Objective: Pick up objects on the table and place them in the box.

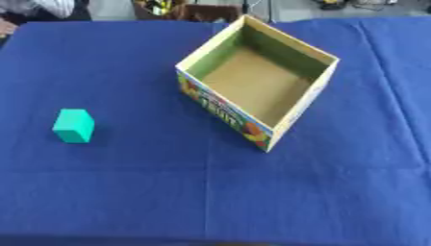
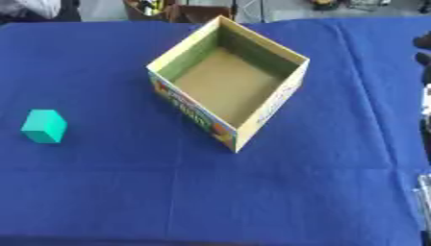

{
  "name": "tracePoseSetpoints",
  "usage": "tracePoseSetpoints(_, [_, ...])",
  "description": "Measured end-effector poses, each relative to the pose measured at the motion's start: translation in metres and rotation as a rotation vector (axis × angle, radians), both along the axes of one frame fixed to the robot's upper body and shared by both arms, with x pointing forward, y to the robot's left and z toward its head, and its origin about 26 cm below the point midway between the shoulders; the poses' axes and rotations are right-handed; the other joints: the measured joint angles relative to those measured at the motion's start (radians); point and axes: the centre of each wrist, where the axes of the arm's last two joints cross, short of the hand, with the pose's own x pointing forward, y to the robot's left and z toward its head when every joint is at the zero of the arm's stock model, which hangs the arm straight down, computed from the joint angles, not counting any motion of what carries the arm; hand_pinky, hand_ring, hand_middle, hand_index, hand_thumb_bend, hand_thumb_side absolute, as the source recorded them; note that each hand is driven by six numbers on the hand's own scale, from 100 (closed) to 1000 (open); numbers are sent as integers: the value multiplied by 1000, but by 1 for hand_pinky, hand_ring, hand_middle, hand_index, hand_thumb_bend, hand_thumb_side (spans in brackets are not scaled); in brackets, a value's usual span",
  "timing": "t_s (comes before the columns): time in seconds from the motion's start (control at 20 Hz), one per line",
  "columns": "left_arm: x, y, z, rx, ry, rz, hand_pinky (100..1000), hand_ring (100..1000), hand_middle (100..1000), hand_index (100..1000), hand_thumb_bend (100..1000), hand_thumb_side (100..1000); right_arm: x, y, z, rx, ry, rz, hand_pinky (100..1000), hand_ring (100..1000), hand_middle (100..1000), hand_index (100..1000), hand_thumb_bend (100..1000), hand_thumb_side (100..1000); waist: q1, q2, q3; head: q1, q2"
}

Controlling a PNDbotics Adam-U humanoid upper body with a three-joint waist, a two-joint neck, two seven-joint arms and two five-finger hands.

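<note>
A teal block (image 1: 74, 126) stands on the blue cloth at the left, well apart from the box. The open cardboard box (image 1: 225, 109) sits turned at an angle in the middle, with a printed colourful front wall; only its bare brown floor shows inside. Dark parts of my right hand (image 2: 424, 50) show only at the right edge of the right eye view, far from both the box and the block. My left hand shows in neither view.
The blue cloth (image 1: 210, 192) covers the whole table. A silver part of my right arm (image 2: 424, 194) shows at the lower right edge. Cluttered items (image 1: 181, 9) lie beyond the table's far edge.
</note>
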Motion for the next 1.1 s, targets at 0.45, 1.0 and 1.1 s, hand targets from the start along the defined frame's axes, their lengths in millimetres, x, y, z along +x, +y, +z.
tracePoseSetpoints(0.45, [18,33,5,315,235,59,759,826,912,1000,763,863,0,1,0,-13,3,7,858,897,739,857,100,842,-3,7,5,-1,-19])
tracePoseSetpoints(1.0, [48,67,38,663,350,76,765,850,918,1000,759,835,0,3,-2,-14,13,16,860,898,738,855,100,842,-16,12,7,-1,-28])
tracePoseSetpoints(1.1, [52,66,41,683,351,69,766,855,925,1000,742,838,0,4,-3,-15,15,20,860,898,738,855,100,842,-16,12,7,-1,-30])
